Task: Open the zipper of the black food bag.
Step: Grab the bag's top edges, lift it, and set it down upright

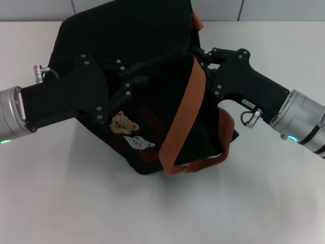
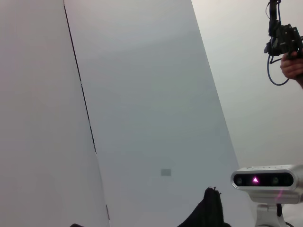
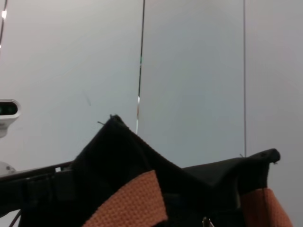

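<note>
The black food bag [image 1: 152,30] stands tilted on the white table, its bear patch [image 1: 124,123] and cat patch [image 1: 139,142] facing me. One orange-brown strap [image 1: 185,117] hangs across its front. My left gripper [image 1: 127,81] lies against the bag's left front, black on black. My right gripper [image 1: 199,57] is at the bag's upper right edge beside the strap. In the right wrist view the bag's top edge [image 3: 118,156] rises in a peak, with a strap [image 3: 137,203] below it and a small silver pull tab [image 3: 206,221] of the zipper at the frame's bottom edge. A corner of the bag [image 2: 208,213] shows in the left wrist view.
The white table [image 1: 76,203] stretches in front of the bag and to both sides. Grey wall panels [image 1: 40,10] stand behind it. A camera unit [image 2: 265,182] and, far off, a hand holding a cabled device [image 2: 286,47] appear in the left wrist view.
</note>
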